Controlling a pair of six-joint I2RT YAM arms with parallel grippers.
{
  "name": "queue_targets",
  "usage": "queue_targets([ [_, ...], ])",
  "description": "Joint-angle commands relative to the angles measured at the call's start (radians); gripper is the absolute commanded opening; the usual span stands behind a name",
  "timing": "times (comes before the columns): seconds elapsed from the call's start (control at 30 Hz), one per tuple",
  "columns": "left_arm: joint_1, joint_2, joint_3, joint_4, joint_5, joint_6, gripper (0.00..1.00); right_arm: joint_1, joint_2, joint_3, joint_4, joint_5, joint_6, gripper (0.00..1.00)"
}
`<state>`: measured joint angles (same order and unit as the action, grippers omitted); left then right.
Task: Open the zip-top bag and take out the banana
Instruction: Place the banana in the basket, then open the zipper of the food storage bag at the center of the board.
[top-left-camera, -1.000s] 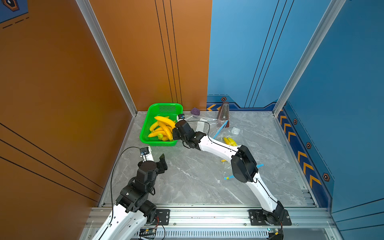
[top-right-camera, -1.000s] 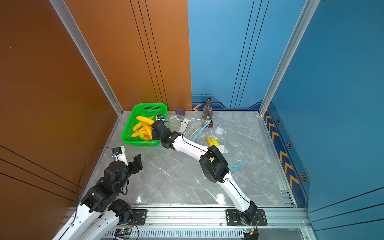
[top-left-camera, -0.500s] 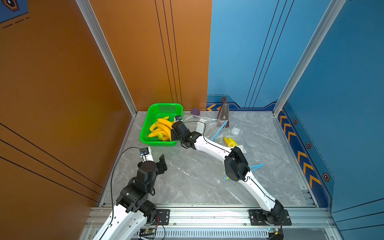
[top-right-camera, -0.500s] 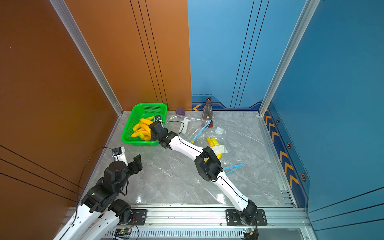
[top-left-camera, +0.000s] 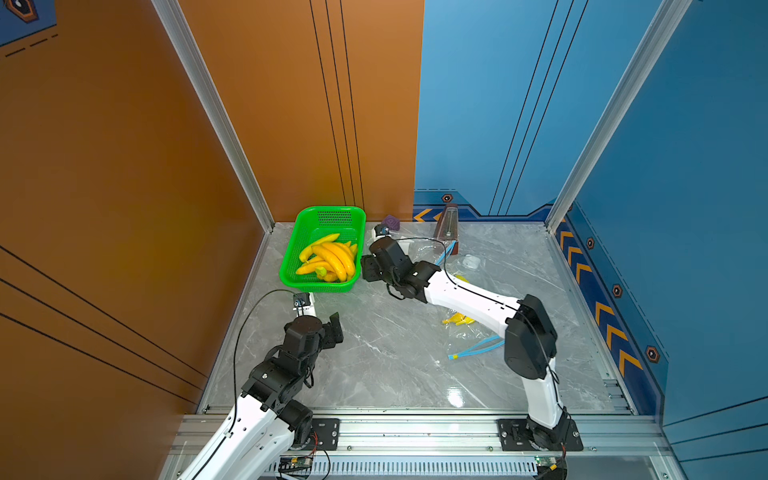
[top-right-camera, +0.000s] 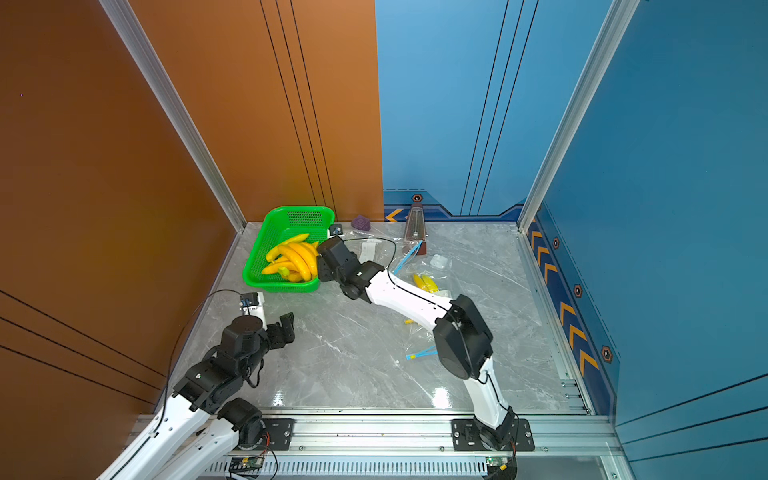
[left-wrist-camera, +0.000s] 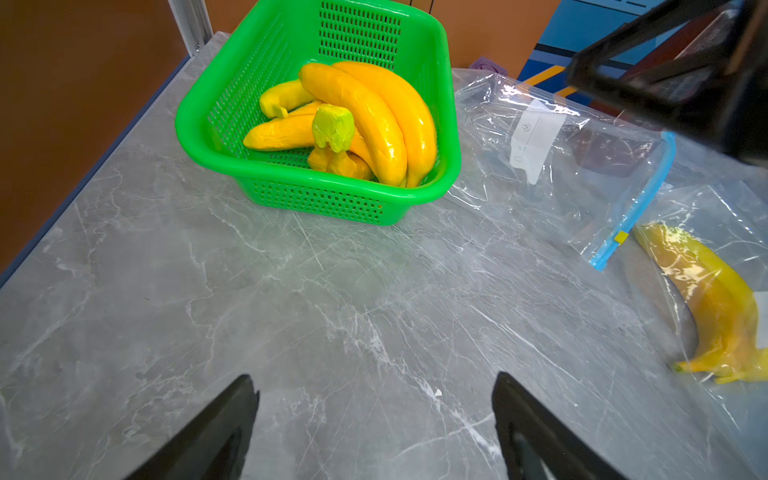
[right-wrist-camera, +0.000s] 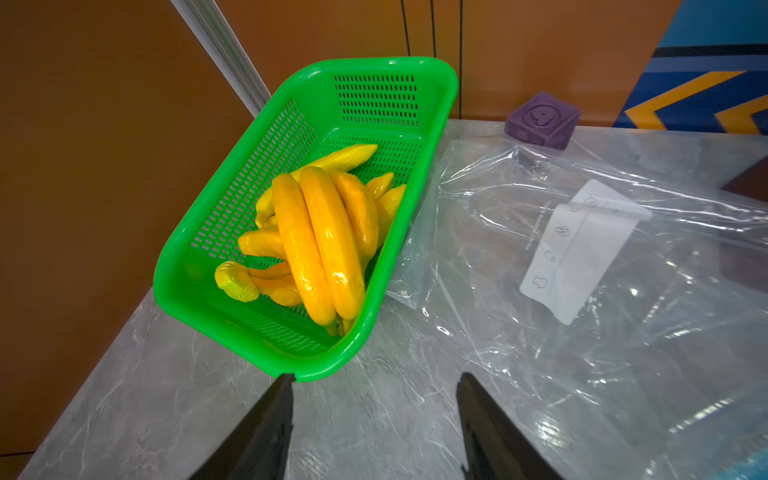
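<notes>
Plastic zip-top bag (left-wrist-camera: 727, 216) with banana (left-wrist-camera: 706, 299) inside lying mid-bench, opening not yet begun; right fingers (right-wrist-camera: 270, 419) spread empty beside the green basket (right-wrist-camera: 249, 183), left fingers (left-wrist-camera: 216, 428) spread too; next, likely pinching the zip apart.

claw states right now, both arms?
Left claw: open, holding nothing.
Right claw: open, holding nothing.

Top views look down from high over the table (top-left-camera: 374, 365); both wrist views closely face the green basket (left-wrist-camera: 316, 199).
</notes>
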<state>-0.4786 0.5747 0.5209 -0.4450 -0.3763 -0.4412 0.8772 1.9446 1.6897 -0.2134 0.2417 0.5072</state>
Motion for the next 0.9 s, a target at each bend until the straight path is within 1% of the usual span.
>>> queue_targets([
  [0.0,-0.071,0.046,0.014,0.101,0.078,0.048,0.9,-0.032,-0.176,-0.209,0.064,0.035,0.066,0.64],
  [0.03,-0.105,0.067,0.013,0.127,0.074,0.062,0.9,-0.039,-0.228,-0.276,0.073,0.04,0.075,0.64],
  [0.13,-0.249,0.162,0.013,0.244,0.056,0.124,0.91,-0.062,-0.398,-0.483,0.075,0.065,0.116,0.64],
  [0.17,-0.296,0.207,0.013,0.324,0.063,0.152,0.91,-0.073,-0.463,-0.553,0.075,0.071,0.132,0.64],
  [0.23,-0.376,0.308,0.033,0.411,0.087,0.194,0.91,-0.094,-0.588,-0.679,0.07,0.084,0.151,0.64],
  [0.33,-0.505,0.503,0.103,0.506,0.106,0.269,0.92,-0.158,-0.792,-0.839,0.011,0.096,0.192,0.64],
  [0.37,-0.545,0.573,0.139,0.527,0.106,0.293,0.92,-0.194,-0.865,-0.886,-0.02,0.095,0.201,0.64],
  [0.47,-0.625,0.757,0.236,0.573,0.129,0.353,0.92,-0.295,-1.063,-1.004,-0.11,0.073,0.234,0.64],
  [0.57,-0.667,0.917,0.334,0.593,0.148,0.391,0.89,-0.404,-1.211,-1.105,-0.185,0.034,0.257,0.62],
  [0.7,-0.706,1.091,0.472,0.592,0.168,0.427,0.88,-0.547,-1.334,-1.209,-0.259,-0.039,0.302,0.61],
  [0.77,-0.719,1.158,0.545,0.589,0.177,0.441,0.87,-0.614,-1.391,-1.252,-0.279,-0.076,0.324,0.61],
  [0.87,-0.732,1.235,0.612,0.59,0.168,0.458,0.88,-0.704,-1.483,-1.299,-0.306,-0.134,0.341,0.6],
])
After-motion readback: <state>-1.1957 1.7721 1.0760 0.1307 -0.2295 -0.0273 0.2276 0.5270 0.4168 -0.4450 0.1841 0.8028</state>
